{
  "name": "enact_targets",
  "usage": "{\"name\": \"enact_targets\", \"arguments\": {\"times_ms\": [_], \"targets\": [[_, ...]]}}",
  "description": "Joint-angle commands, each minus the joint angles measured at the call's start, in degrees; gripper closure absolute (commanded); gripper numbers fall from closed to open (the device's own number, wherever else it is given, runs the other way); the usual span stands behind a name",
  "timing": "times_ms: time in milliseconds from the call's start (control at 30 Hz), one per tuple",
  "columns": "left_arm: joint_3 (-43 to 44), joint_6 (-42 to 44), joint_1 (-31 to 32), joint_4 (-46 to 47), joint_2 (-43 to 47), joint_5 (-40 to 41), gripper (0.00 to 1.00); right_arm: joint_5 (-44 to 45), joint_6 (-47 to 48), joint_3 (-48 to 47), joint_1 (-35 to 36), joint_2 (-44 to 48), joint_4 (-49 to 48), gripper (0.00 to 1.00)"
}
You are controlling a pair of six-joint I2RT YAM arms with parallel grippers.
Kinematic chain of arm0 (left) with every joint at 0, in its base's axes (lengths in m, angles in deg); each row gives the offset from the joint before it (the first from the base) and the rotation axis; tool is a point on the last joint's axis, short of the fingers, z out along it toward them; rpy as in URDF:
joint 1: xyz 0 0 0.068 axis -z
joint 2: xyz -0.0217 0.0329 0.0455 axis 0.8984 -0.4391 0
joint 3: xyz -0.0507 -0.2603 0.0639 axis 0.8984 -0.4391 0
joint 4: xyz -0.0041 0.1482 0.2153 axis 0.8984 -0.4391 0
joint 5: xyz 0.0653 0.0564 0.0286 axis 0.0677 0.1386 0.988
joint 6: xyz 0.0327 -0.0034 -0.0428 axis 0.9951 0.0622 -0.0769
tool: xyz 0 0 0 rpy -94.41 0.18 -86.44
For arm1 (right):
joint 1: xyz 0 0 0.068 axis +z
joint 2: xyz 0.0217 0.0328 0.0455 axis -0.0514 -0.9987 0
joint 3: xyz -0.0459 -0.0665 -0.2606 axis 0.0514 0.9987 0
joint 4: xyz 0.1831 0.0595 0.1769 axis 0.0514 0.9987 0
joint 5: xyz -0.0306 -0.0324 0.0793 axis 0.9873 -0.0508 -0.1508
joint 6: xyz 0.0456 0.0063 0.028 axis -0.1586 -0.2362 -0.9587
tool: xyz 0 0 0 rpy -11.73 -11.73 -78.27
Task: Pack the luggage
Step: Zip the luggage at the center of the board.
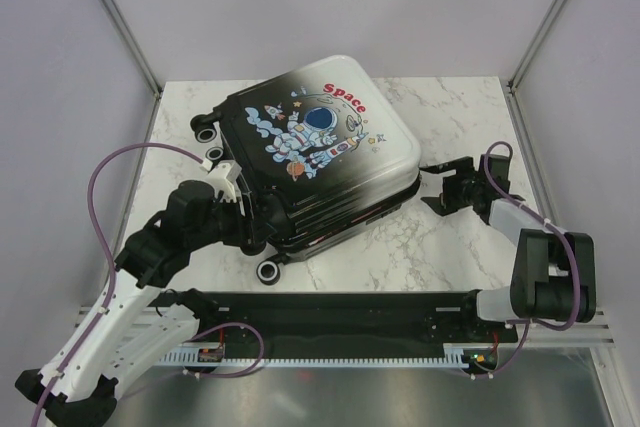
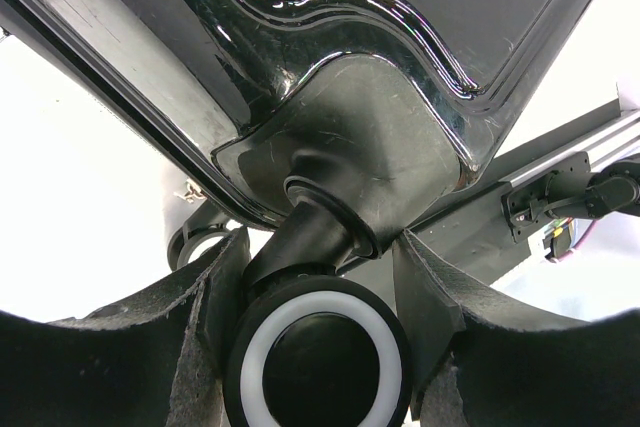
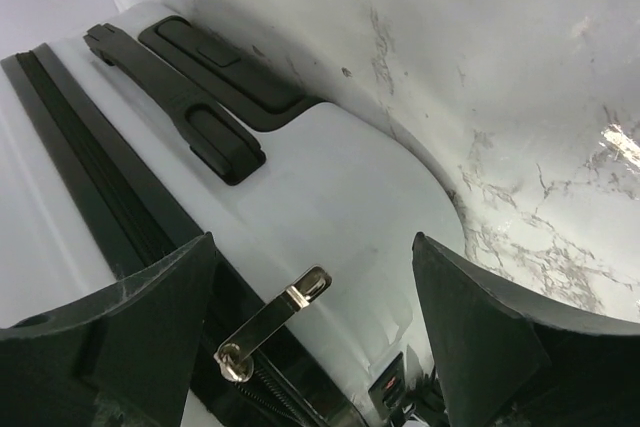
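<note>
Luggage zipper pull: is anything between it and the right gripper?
Nothing visible. The open right gripper faces the zipper pull directly, with the luggage's black zipper track and white shell around it.

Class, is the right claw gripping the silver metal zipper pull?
No, the silver metal zipper pull lies between the right claw's open fingers, touching neither.

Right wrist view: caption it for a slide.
Open right gripper facing the suitcase zipper pull, black handle beyond, on a marble table.

White marble tabletop (image 1: 440,237), plain pale walls (image 1: 330,7), metal corner posts (image 1: 118,17), black base rail (image 1: 340,305)
</note>
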Motion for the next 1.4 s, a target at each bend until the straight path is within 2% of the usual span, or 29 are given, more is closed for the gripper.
{"name": "enact_targets", "arguments": {"times_ms": [0, 233, 433, 500, 600, 633, 800, 1100, 1333, 1367], "targets": [[0.37, -3.73, -2.79, 7.98, -0.09, 11.39, 0.98, 3.07, -4.23, -2.37, 1.53, -1.61, -3.86, 0.14], [-1.21, -3.82, -2.71, 8.07, 1.23, 11.39, 0.98, 5.62, -8.62, -4.3, 3.82, -2.41, -4.84, 0.24], [-2.53, -4.08, -2.79, 8.16, 2.64, 11.4, 0.98, 6.94, -11.8, -6.24, 4.87, -2.32, -4.58, 0.52], [-2.71, -3.99, -2.7, 8.16, 2.9, 11.39, 0.98, 7.11, -11.89, -6.85, 5.05, -2.41, -3.79, 0.55], [-2.62, -3.82, -2.79, 8.16, 2.9, 11.22, 0.98, 7.11, -11.45, -7.47, 5.66, -1.97, -2.56, 0.69], [-2.62, -3.82, -2.79, 8.24, 2.99, 11.22, 0.98, 7.11, -11.36, -7.38, 5.93, -1.62, -2.29, 0.77], [-2.44, -3.55, -2.7, 8.51, 2.82, 10.69, 0.98, 7.64, -9.7, -6.85, 6.37, 0.31, 2.35, 1.0], [-2.44, -4.52, -2.71, 10.09, 2.46, 10.08, 0.98, 14.67, -4.86, -5.28, 6.54, 11.29, 17.02, 1.0], [-3.32, -5.22, -2.7, 11.14, 2.55, 8.23, 0.98, 17.22, -3.54, -3.08, 6.72, 17.01, 22.23, 1.0], [-3.41, -5.31, -2.79, 11.4, 2.72, 8.23, 0.98, 17.74, -3.54, -3.16, 8.37, 17.28, 23.19, 1.0]]}}
